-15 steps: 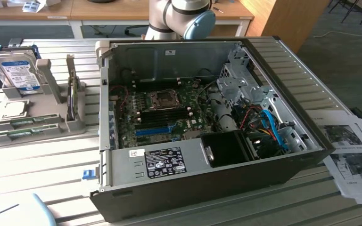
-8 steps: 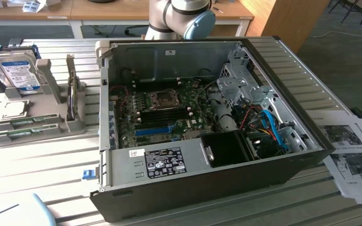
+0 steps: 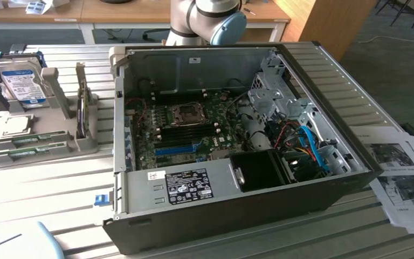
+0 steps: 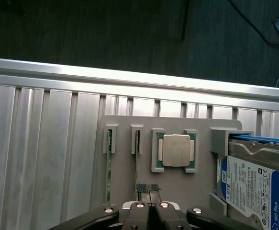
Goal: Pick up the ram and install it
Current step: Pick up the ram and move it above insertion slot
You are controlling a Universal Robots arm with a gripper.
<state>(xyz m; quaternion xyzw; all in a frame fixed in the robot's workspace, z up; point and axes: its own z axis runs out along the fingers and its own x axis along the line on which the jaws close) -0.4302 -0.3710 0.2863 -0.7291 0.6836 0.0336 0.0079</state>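
Two green ram sticks stand on edge in slots of a grey holder [image 4: 177, 125]. In the wrist view they are thin lines, one [image 4: 108, 167] farther from my gripper and one [image 4: 136, 158] just beside my fingertips. My gripper [image 4: 149, 188] hangs over the holder with its two ribbed pads [image 4: 142, 188] pressed together and nothing between them. In the exterior view the sticks [image 3: 33, 140] [image 3: 21, 155] lie at the holder's near end, on the exterior view's left. The open computer case [image 3: 228, 140] shows its motherboard [image 3: 185, 129] with dark memory slots [image 3: 189, 132].
The holder also carries a silver CPU [image 4: 176, 150] and a hard drive with a blue-white label [image 4: 254, 191]. A blue slot strip [image 3: 174, 149] lies on the motherboard. Printed sheets [image 3: 401, 172] lie to the exterior view's right of the case. The arm's elbow [image 3: 207, 21] stands behind the case.
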